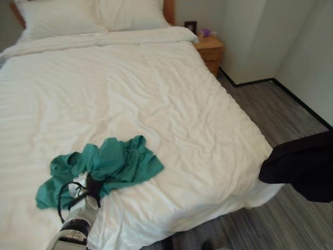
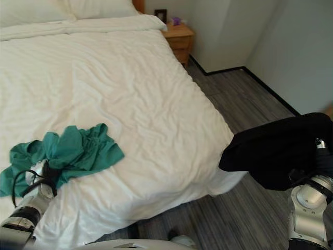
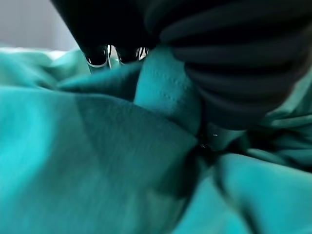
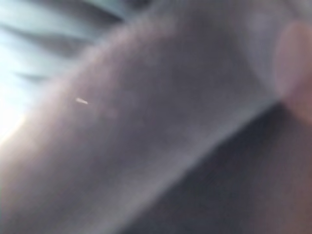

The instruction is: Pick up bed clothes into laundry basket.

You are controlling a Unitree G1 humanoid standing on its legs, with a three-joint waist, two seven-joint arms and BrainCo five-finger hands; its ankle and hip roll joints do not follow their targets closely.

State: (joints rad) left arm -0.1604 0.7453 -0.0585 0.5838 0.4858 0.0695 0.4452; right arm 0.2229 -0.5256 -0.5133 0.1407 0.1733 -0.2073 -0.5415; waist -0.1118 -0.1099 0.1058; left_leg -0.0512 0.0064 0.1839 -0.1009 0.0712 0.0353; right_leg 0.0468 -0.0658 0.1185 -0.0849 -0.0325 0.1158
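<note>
The left robot hand [image 1: 83, 188] was closing on a crumpled green shirt [image 1: 112, 164] near the bed [image 1: 156, 99] foot, lying crosswise (no clear direction); the right robot hand's grip, under black cloth [image 2: 276, 148], couldn't be told.

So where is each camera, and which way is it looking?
Left eye view: on the head, looking down at the bed; left hand on the green shirt.
Right eye view: beside it, same scene; right arm carries black cloth.
Left wrist view: on the left wrist, pressed against green shirt.
Right wrist view: on the right wrist, against blurry fabric.
Both eyes share bed and nightstand.
</note>
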